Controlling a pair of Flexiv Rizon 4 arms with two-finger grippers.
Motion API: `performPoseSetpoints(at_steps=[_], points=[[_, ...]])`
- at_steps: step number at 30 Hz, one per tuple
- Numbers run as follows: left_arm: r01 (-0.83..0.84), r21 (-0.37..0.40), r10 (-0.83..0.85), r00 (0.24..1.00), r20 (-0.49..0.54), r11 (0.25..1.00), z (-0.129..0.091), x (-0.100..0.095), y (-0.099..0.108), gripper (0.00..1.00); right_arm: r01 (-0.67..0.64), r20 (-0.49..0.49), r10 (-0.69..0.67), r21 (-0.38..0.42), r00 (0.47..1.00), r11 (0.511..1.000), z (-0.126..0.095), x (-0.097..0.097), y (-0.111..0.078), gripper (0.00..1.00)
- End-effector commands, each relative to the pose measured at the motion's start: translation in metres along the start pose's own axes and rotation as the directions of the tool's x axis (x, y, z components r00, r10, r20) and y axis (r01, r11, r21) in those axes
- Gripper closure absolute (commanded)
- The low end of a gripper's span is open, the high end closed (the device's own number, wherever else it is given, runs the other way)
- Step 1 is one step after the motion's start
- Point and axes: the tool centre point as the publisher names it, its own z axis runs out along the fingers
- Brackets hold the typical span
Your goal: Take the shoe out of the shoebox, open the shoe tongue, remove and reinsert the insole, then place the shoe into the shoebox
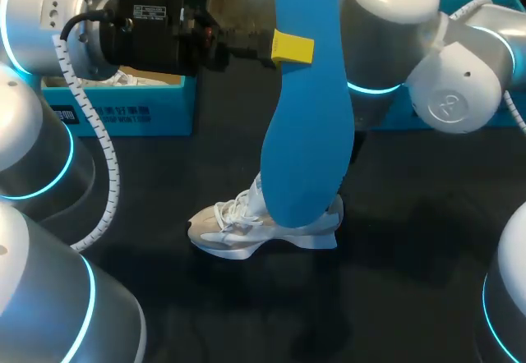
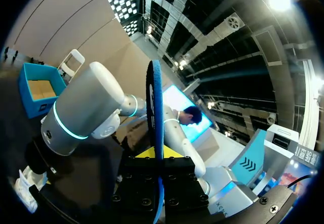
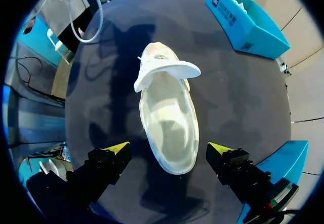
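Blue insole (image 1: 308,108) is pinched in the left tool (image 1: 288,48), shoe (image 1: 238,227) at 6 o'clock half hidden; right tool (image 3: 168,149) is spread wide, empty

One white shoe (image 1: 246,230), one blue insole (image 1: 308,117), two blue boxes, a left box (image 1: 123,104) and a right box (image 1: 501,3), one dark table (image 1: 411,240), two yellow-tipped grippers, left gripper (image 1: 289,48), right gripper (image 3: 168,150).
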Motion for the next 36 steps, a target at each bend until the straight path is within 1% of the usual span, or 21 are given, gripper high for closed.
performPoseSetpoints(at_steps=[1, 3, 10, 15, 19, 22, 28, 35, 36], points=[[0.000, -0.002, 0.000, 1.000, 0.000, 1.000, 0.001, -0.001, -0.001, 1.00, 0.000, 0.002, 0.000, 0.001, 1.000, 1.000, 0.001, 0.000, 0.000, 0.00], [0.000, -0.002, 0.000, 1.000, 0.000, 1.000, 0.001, -0.001, -0.001, 1.00, 0.000, 0.002, 0.000, 0.001, 1.000, 1.000, 0.001, 0.000, 0.000, 0.00], [0.000, -0.002, 0.000, 1.000, 0.000, 1.000, 0.001, -0.001, -0.001, 1.00, 0.034, 0.002, -0.034, -0.012, 0.999, 0.999, 0.006, -0.022, 0.016, 0.00], [0.000, -0.002, 0.000, 1.000, 0.000, 1.000, 0.001, -0.001, -0.001, 1.00, 0.059, -0.011, -0.060, -0.031, 0.998, 0.998, 0.021, -0.036, 0.024, 0.00], [0.000, -0.002, 0.000, 1.000, 0.000, 1.000, 0.001, -0.001, -0.001, 1.00, 0.077, -0.031, -0.079, -0.044, 0.996, 0.996, 0.039, -0.044, 0.030, 0.00], [0.000, -0.002, 0.000, 1.000, 0.000, 1.000, 0.001, -0.001, -0.001, 1.00, 0.083, -0.040, -0.085, -0.045, 0.996, 0.996, 0.053, -0.047, 0.032, 0.00], [0.000, -0.002, 0.000, 1.000, 0.000, 1.000, 0.001, -0.001, -0.001, 1.00, 0.080, -0.015, -0.081, -0.038, 0.997, 0.996, 0.075, -0.046, 0.033, 0.00], [0.000, -0.002, 0.000, 1.000, 0.000, 1.000, 0.001, -0.001, -0.001, 1.00, 0.062, -0.012, -0.062, -0.027, 0.998, 0.998, 0.094, -0.045, 0.034, 0.00], [0.000, -0.002, 0.000, 1.000, 0.000, 1.000, 0.001, -0.001, -0.001, 1.00, 0.059, -0.020, -0.060, -0.015, 0.998, 0.998, 0.097, -0.046, 0.034, 0.00]])
